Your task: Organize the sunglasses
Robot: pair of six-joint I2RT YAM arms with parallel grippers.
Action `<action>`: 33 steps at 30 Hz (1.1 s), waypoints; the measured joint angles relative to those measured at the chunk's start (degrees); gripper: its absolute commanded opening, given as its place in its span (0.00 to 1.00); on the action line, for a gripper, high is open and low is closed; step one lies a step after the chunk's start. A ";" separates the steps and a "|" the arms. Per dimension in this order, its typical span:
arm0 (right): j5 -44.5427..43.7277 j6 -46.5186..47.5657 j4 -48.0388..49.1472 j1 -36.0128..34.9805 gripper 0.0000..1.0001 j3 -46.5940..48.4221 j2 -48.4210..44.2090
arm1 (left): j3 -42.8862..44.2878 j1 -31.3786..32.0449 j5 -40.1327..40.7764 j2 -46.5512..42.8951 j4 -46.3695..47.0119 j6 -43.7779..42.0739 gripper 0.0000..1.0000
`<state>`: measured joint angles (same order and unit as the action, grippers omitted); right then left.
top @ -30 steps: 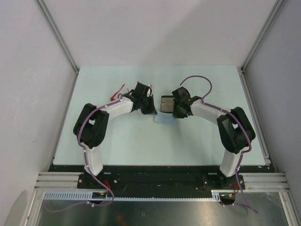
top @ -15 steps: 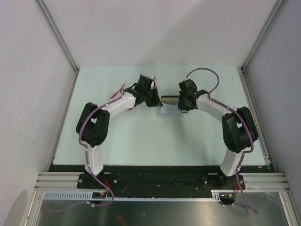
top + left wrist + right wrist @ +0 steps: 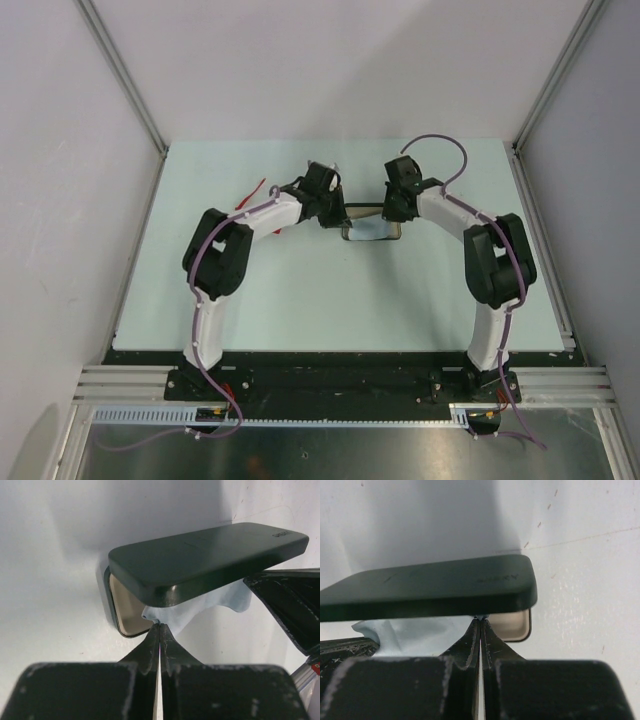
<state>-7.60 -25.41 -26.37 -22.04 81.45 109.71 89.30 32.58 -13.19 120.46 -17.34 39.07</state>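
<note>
Blk case (image 3: 200,555), lt-blue cloth (image 3: 220,597), red sunglasses (image 3: 251,195)

the case (image 3: 200,560) is viewed closely from its left and right by the wrist cameras, and from high above by the top camera; it is shared by all.

Pairs white link shells with bulky black joints on left arm (image 3: 205,335) and right arm (image 3: 487,340); trails thin purple cables (image 3: 440,148); ends in scuffed matte-black fingers (image 3: 145,654).

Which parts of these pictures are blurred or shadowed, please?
Left wrist: the left gripper is blurred close up, the case sharp, shading the table beneath. Right wrist: the right gripper likewise soft, shadow darkens the upper left. Top external: evenly lit, sharp except for a pale blur in the bottom-left corner.
</note>
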 measured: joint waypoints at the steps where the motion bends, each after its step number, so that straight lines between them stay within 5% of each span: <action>1: -0.09 0.04 -0.09 0.00 0.00 0.79 0.74 | 0.55 0.02 0.07 0.42 -0.02 0.00 0.00; 33: -2.23 0.24 -1.20 0.15 0.00 2.64 5.73 | 4.61 0.09 2.89 5.01 -0.02 -1.57 0.01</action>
<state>-9.82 -25.17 -27.57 -21.89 84.09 115.44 93.91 32.67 -10.31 125.47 -17.37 37.50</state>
